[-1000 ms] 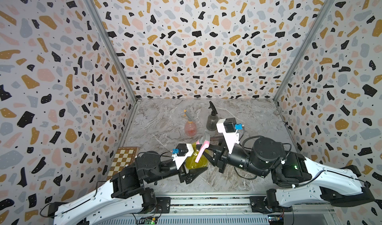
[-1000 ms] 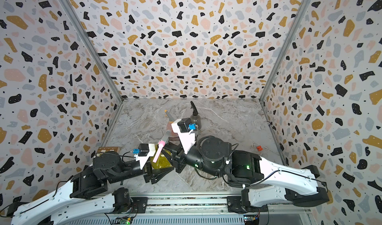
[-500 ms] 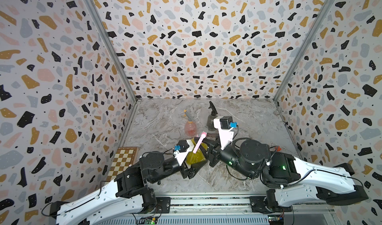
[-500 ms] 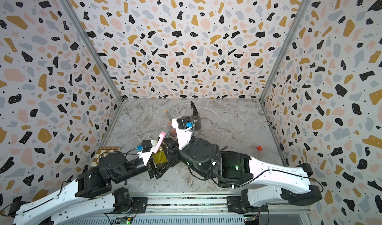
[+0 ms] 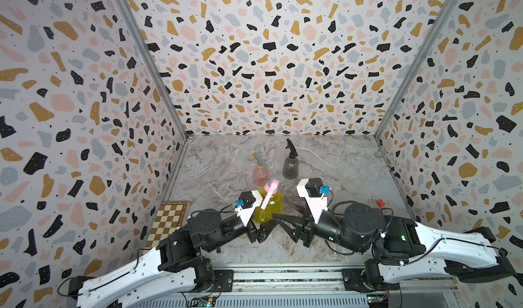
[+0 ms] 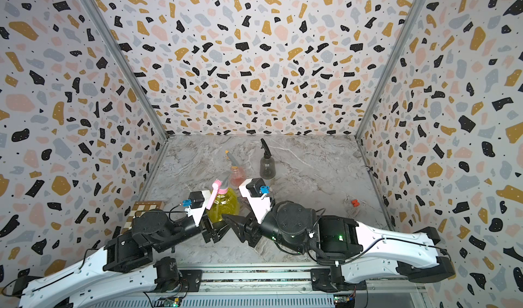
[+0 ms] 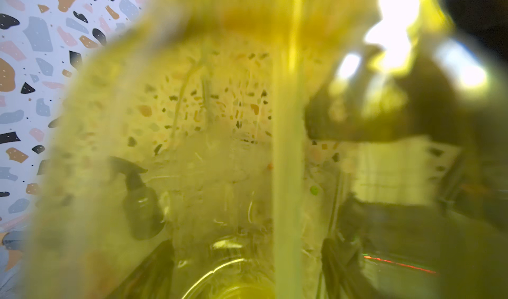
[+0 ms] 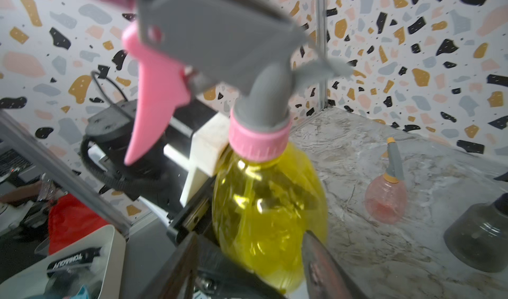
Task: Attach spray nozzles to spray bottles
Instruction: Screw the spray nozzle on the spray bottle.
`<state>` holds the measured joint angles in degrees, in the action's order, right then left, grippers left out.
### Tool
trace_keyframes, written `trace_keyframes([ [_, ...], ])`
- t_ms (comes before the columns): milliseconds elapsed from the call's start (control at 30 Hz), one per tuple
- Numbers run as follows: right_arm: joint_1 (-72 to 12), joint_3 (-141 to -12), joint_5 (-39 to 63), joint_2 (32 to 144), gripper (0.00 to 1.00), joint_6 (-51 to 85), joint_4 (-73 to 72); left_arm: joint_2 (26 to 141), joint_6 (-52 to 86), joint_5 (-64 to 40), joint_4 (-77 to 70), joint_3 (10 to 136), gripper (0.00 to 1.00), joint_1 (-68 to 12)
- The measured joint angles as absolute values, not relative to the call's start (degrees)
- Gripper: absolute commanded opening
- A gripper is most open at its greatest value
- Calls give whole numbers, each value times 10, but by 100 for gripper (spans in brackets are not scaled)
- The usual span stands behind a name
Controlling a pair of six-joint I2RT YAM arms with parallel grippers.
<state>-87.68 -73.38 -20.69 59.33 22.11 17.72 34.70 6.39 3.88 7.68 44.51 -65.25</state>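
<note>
The yellow spray bottle [image 5: 268, 207] [image 8: 269, 207] is held up in the air near the front middle with the grey-and-pink spray nozzle [image 5: 272, 190] [image 8: 220, 44] seated on its neck. My left gripper [image 5: 261, 230] is shut on its lower body; the bottle fills the left wrist view [image 7: 192, 146]. My right gripper [image 5: 283, 211] [image 8: 248, 237] is open just right of the bottle, its jaws spread and empty. Farther back stand the pink bottle [image 5: 260, 176] with a grey-and-orange nozzle [image 5: 258, 158] and the dark grey bottle [image 5: 290, 166] with a black nozzle [image 5: 291, 146].
A small chessboard [image 5: 167, 221] lies at the front left by the wall. A small red object [image 5: 379, 202] sits at the right by the wall. Patterned walls close in three sides. A white bin [image 8: 82, 259] shows beyond the table's edge in the right wrist view.
My right gripper has opened and drawn back to the right from the pink-and-grey nozzle. The yellow bottle, still in my left gripper, is now held more upright.
</note>
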Motion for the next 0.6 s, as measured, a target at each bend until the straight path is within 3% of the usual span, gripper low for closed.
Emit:
trace_keyframes([
  [167,-878,-705,-145,552,72,183,194,335,57,2,77,445,0,-651],
  [600,-878,-769,-55,465,85,103,210,341,52,-281,130,453,0,-650],
])
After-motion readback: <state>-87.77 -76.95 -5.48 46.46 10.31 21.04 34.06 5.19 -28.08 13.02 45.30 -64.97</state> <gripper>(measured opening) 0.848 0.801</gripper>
